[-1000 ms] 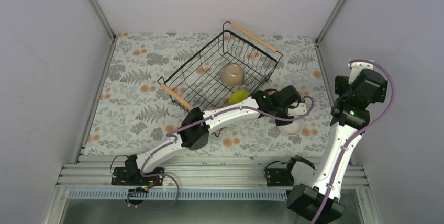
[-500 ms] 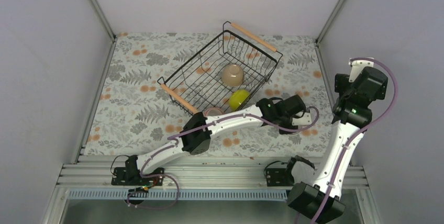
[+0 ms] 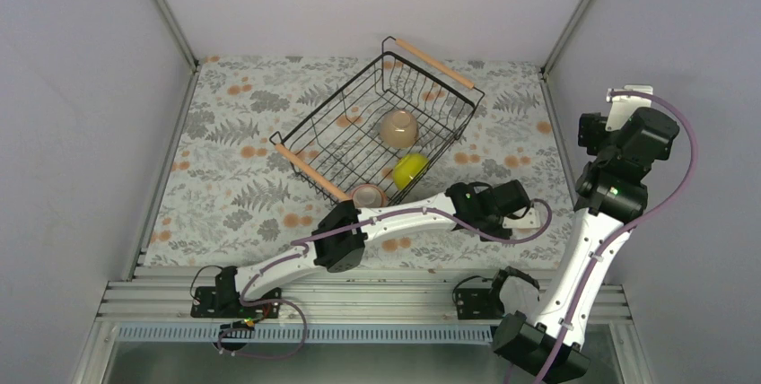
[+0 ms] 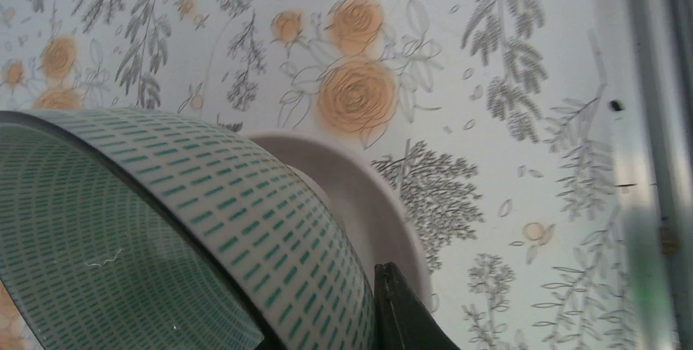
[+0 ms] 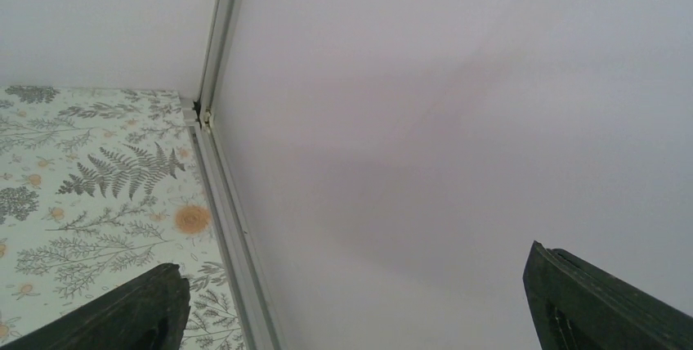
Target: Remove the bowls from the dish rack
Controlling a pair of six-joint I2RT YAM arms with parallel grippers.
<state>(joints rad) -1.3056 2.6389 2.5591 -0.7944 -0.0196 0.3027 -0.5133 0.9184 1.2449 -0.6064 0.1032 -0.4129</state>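
Only the wrist view shows the left tool (image 3: pixel 528 216) gripping a mint bowl (image 4: pixel 163 227). The right tool (image 5: pixel 351 289) gapes wide.

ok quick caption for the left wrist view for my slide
Left fingers hold the pale mint bowl over the white bowl on the floral tablecloth

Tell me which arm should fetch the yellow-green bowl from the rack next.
Right, probably: the right gripper is open and empty, though aimed at the wall. The left gripper is shut on the mint bowl above the white bowl.
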